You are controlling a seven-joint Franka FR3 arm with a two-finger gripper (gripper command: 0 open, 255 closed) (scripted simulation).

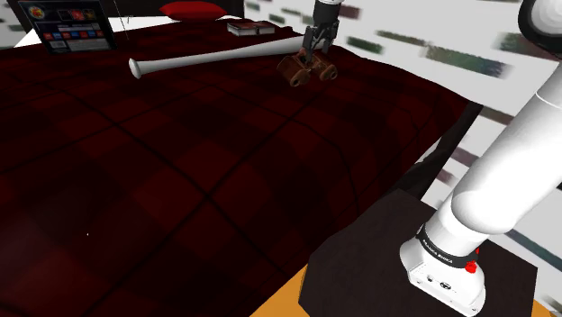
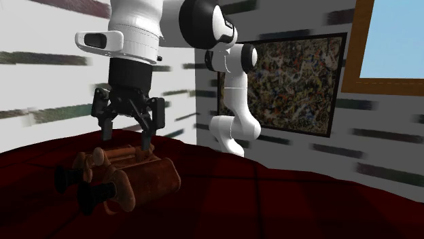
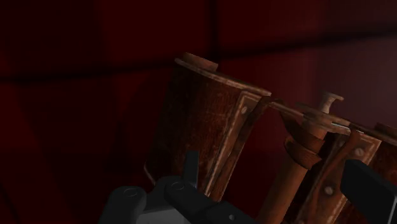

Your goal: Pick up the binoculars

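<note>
The binoculars (image 1: 307,70) are brown, with a worn, rusty look, and they lie on a dark red quilted bed cover (image 1: 180,162), at the far side of the bed in the shoulder view. The gripper (image 1: 316,50) hangs directly above them, pointing downward. In the second exterior view its two black fingers (image 2: 146,139) stand clearly apart, and their tips come down to the top of the binoculars, on either side of the middle part. In the wrist view one finger is in front of the large barrel and the other is next to the second barrel, with the centre hinge and its small knob between them. I cannot tell whether the tips touch the binoculars, and the fingers do not clasp anything. A long white bat (image 1: 207,59) lies on the cover just beside the binoculars, toward the shoulder view's left, and its thick end is near them. Behind it there is a book (image 1: 251,28) and a red pillow (image 1: 191,10). The dark stand (image 1: 387,243) of the arm is at the shoulder view's lower right, next to the bed. In the second exterior view a framed painting (image 2: 292,75) with many colours hangs on the wall behind the arm.
</note>
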